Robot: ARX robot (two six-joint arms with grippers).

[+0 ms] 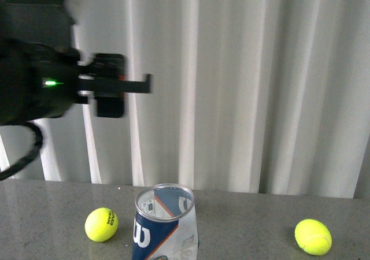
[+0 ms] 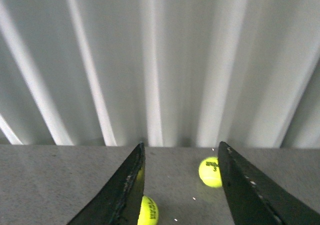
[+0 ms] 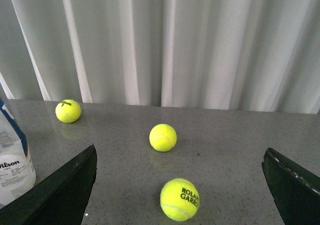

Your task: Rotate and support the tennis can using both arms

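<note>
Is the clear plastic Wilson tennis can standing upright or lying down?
Upright: the clear plastic tennis can stands on the grey table, silver rim on top.

The front view looks level across the counter (image 1: 52, 196) at the curtain (image 1: 248, 86). Both wrist views look out between their fingers, low over the same counter, toward that curtain.

The tennis can (image 1: 165, 225) carries a large white "W" on its blue label in the front view; in the right wrist view its label reads "Wilson". The nearest tennis ball (image 3: 179, 199) there bears black "ROLAN GARRO", cut by the curve. Print on the other balls looks too small to read.
</note>
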